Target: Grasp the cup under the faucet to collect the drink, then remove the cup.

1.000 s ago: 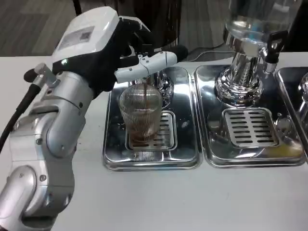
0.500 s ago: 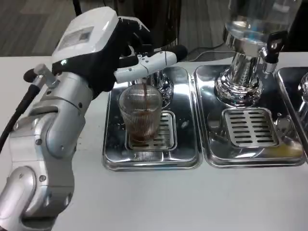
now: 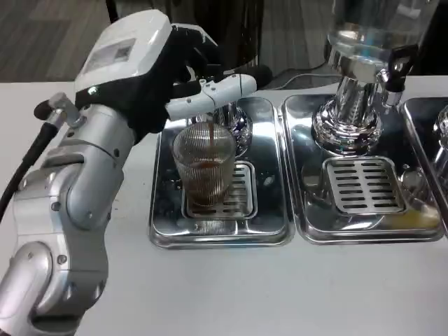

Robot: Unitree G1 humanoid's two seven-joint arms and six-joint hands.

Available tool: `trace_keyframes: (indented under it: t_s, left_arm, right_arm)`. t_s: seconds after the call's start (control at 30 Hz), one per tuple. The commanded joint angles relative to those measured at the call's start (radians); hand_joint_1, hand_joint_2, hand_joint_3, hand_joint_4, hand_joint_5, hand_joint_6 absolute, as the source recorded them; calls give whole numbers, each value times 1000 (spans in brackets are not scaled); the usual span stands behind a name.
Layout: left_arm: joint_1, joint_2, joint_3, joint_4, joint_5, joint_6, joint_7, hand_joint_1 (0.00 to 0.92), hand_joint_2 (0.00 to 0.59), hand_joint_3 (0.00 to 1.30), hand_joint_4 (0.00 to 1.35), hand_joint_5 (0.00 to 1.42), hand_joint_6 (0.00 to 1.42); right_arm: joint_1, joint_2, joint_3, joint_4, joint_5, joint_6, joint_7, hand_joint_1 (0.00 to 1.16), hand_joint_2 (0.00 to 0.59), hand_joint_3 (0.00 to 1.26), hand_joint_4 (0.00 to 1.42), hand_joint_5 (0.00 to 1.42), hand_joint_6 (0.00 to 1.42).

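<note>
Head view: the cup, a ribbed clear one, stands upright on the slotted grate of the left drip tray, squarely under the faucet so a thin brown stream drops into it; dark drink shows in its lower part. The left hand is up at the far side, above and behind the cup, white back to the camera, fingers reaching right across the tap. It looks to be working the lever, though what it grips is hidden, so I cannot tell whether it is clenched. The silver forearm rises steeply from near left. The cup itself stands free, untouched.
</note>
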Motion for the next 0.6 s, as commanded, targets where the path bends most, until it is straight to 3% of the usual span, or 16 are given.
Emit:
trace_keyframes:
  t_s: [0.03, 0.6]
  left_arm:
    - [16, -2, -4, -11, -2, -6, -22, 27, 100, 513, 644, 486, 520]
    - [21, -5, 7, -17, -2, 0, -18, 27, 100, 513, 644, 487, 521]
  right_arm:
    - [-1, 4, -3, -3, 10, -14, -4, 653, 457, 192, 217, 133, 79]
    - [-8, 2, -6, -2, 14, -11, -2, 653, 457, 193, 217, 143, 79]
